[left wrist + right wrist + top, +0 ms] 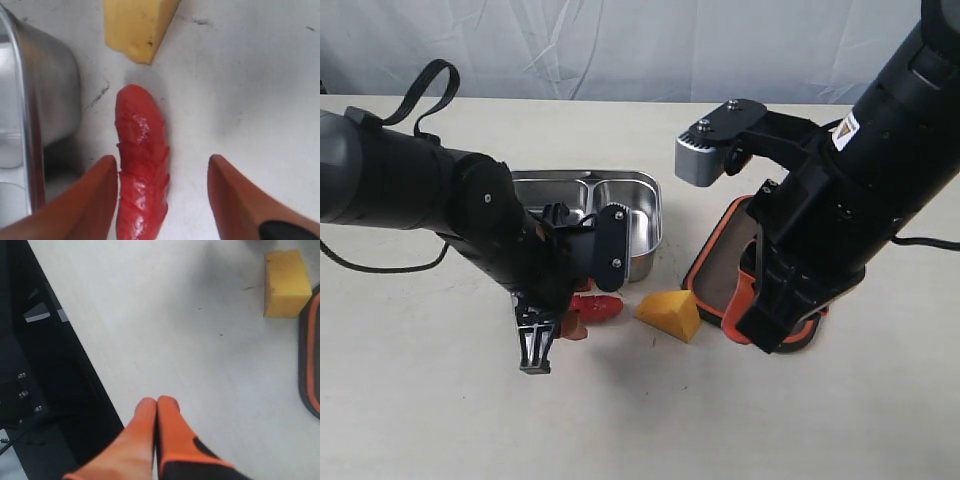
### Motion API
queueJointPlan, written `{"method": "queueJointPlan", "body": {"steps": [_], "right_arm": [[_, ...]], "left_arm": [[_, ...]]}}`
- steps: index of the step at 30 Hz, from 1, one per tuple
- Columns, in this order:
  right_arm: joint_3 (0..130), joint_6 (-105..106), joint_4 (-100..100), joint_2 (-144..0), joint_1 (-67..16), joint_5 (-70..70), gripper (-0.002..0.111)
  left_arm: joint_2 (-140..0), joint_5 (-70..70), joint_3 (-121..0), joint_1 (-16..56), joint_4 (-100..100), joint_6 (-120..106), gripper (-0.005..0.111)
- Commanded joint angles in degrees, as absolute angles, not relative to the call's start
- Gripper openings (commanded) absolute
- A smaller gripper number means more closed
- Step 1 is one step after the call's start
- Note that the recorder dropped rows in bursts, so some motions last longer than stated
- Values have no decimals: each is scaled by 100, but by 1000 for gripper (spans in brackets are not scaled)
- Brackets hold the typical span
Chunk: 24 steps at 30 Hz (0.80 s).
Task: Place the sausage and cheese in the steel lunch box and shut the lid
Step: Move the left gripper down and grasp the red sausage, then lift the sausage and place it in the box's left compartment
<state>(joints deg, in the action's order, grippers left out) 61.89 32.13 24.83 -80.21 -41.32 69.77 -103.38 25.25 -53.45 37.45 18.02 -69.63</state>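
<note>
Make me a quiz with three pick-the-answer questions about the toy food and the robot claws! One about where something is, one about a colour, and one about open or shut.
1. Where is the sausage?
A. On the table, beside the steel lunch box
B. Inside the lunch box
C. Lifted up in the air

2. What colour is the cheese?
A. Green
B. White
C. Yellow-orange

3. How is the right claw?
A. Wide open
B. Shut, holding nothing
C. Shut on the cheese

Answers:
1 A: the sausage lies on the table just outside the box's wall.
2 C: the wedge looks yellow-orange in every view.
3 B: in the right wrist view its fingers press together with nothing between them, and the cheese sits apart on the table.
</note>
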Motion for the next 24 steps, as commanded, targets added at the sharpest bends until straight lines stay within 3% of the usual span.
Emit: {"method": "queueJointPlan", "body": {"steps": [1,12,15,22,24], "right_arm": [[6198,3235,2448,-7968,-4123,6996,0],[6198,3134,2449,-7968,-4123,6996,0],[6198,3133,2449,-7968,-4123,6996,0],[6198,3123,2449,-7968,-4123,6996,0],[6198,3123,2449,-7968,-4123,6996,0]], "left_arm": [[-10597,2529,-5536,3783,1791,-6938,53],[-10972,3125,-5796,3783,1802,-6893,50],[-10972,3287,-5796,3783,1789,-6893,41],[-10942,3653,-5796,3783,1726,-6892,0],[-10823,3833,-5796,3783,1747,-6892,0]]}}
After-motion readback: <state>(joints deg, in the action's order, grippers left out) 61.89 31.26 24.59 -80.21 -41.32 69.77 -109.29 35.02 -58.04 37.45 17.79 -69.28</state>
